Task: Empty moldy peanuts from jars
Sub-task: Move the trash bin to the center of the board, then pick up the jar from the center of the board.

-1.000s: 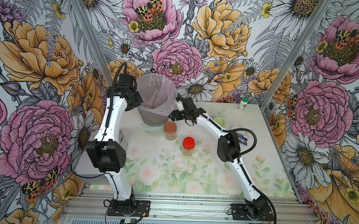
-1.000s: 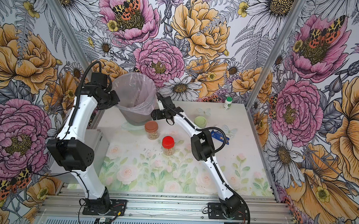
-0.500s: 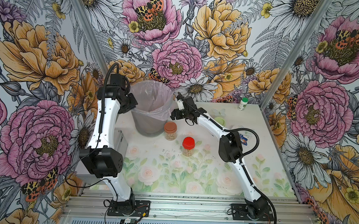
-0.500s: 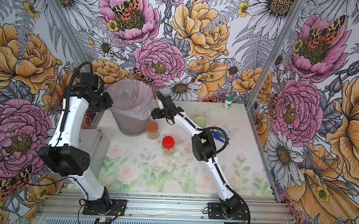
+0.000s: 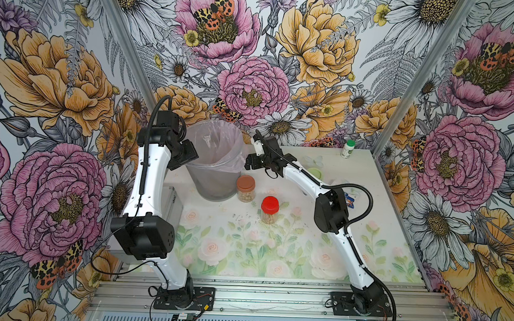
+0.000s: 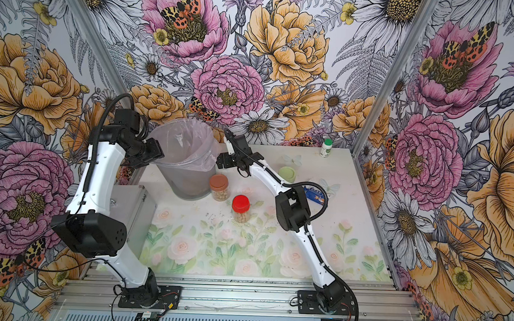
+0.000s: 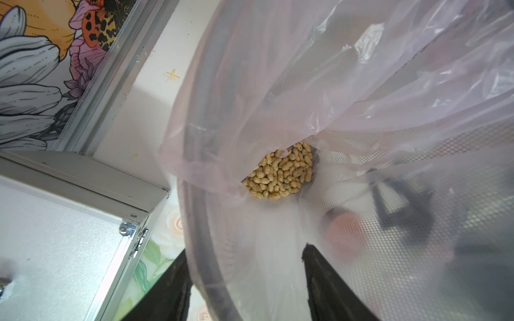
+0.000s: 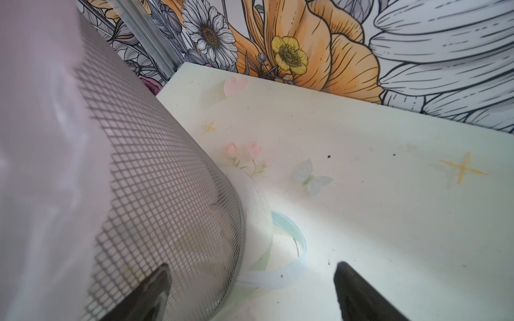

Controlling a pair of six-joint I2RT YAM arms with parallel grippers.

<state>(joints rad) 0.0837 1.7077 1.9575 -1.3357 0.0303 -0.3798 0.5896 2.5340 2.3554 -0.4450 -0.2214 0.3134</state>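
The next jar to be emptied lies closer to the right arm than to the left. The left gripper (image 7: 244,251) is released, its jaws standing apart astride the rim of the lined mesh bucket (image 5: 213,183), one finger outside the wall and one inside the pink liner (image 7: 361,83). Below it a heap of moldy peanuts (image 7: 278,173) already lies at the bucket's bottom. The right gripper (image 8: 251,265) is released too and holds nothing, hanging at the bucket's opposite side with one finger close against the mesh. The brown-lidded jar (image 5: 245,188) stands upright just beside the bucket's base, on the right gripper's side, below that gripper and a little toward the robot's base. The red-lidded jar (image 5: 269,209) stands upright a little nearer the robot again. Both are capped and show nuts through the glass. The green-lidded jar (image 6: 287,174) sits behind the right forearm, and its fill cannot be told. Each jar's long axis is vertical, lid uppermost. The bucket stands between the left gripper and all three jars, so the right arm likely has the short, unblocked reach down onto the brown lid.
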